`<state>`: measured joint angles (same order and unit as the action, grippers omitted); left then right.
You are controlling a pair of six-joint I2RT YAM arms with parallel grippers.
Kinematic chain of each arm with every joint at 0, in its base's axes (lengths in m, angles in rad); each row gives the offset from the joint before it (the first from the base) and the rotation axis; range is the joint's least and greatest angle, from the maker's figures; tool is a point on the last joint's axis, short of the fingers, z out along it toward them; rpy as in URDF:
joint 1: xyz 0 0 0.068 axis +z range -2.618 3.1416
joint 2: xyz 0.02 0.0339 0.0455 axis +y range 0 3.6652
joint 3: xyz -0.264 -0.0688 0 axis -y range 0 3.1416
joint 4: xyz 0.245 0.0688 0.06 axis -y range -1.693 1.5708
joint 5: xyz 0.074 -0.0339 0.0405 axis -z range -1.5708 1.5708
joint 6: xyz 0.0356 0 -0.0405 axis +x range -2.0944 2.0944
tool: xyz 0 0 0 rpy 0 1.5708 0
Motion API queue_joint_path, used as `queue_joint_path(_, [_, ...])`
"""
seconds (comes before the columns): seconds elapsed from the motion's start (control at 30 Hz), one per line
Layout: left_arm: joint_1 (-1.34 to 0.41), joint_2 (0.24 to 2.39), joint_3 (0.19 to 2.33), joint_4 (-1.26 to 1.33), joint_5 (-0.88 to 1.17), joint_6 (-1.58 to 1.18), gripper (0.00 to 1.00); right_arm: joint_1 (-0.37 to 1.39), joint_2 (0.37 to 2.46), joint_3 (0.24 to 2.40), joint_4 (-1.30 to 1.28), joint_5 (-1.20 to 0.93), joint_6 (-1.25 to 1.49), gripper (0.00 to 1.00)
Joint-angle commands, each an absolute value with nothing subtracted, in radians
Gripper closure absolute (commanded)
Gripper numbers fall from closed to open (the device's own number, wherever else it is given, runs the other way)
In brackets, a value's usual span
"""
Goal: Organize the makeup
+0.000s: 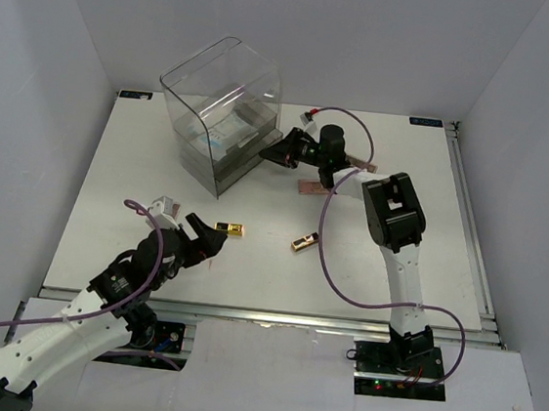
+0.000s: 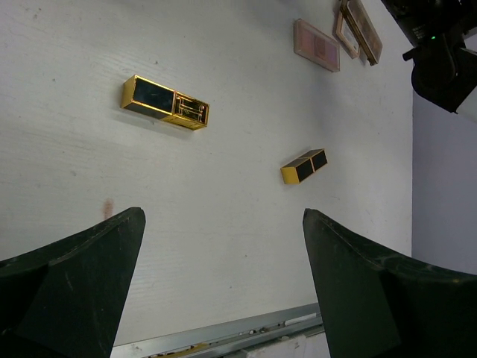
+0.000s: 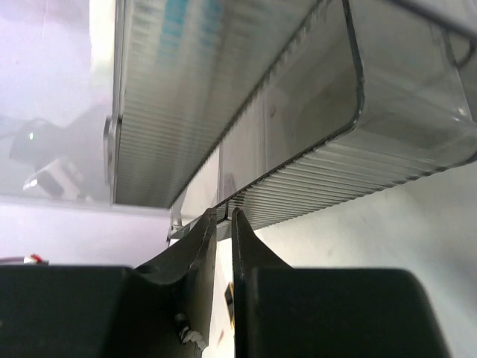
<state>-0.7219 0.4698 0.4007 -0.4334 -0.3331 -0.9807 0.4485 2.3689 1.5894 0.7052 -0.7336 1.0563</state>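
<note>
Holds the right gripper (image 3: 223,218) squeezed to a thin slit at the front of the clear drawer box (image 1: 221,102), right against the edge of a ribbed drawer (image 3: 335,186); cannot tell whether a lip actually sits between the pads. Hangs the left gripper (image 2: 223,215) spread wide above the table (image 1: 143,152), gripping nothing.

Finds the makeup scattered. Shows a larger gold-black case (image 2: 165,103) and a smaller gold-black case (image 2: 304,165) lying flat ahead of the left fingers, well apart from each other. Shows a pink palette (image 2: 317,45) and other flat palettes (image 2: 359,30) farther off, near the right arm. Shows white-teal packets (image 1: 225,134) already inside the box.

Reads as the start of a drawer pull. Risks slipping off so thin a hold and leaving the drawer shut. Risks dragging the whole box across the table instead, with nothing bracing it. Risks pulling the drawer clean out on too long a stroke, or sweeping the pink palette aside with the retreating wrist.
</note>
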Motion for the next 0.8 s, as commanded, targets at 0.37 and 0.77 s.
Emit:
queue_joint_path(0.37, [-0.721,0.559,0.426,-0.383,-0.322,-0.979,0.02,0.351,2.098,1.174,0.790,-0.837,0.882,0.71])
queue_joint_path(0.77, [-0.721,0.871,0.630,-0.441,-0.250,-0.787,0.02,0.280,1.953,1.144,0.561,-1.028,0.608,0.35])
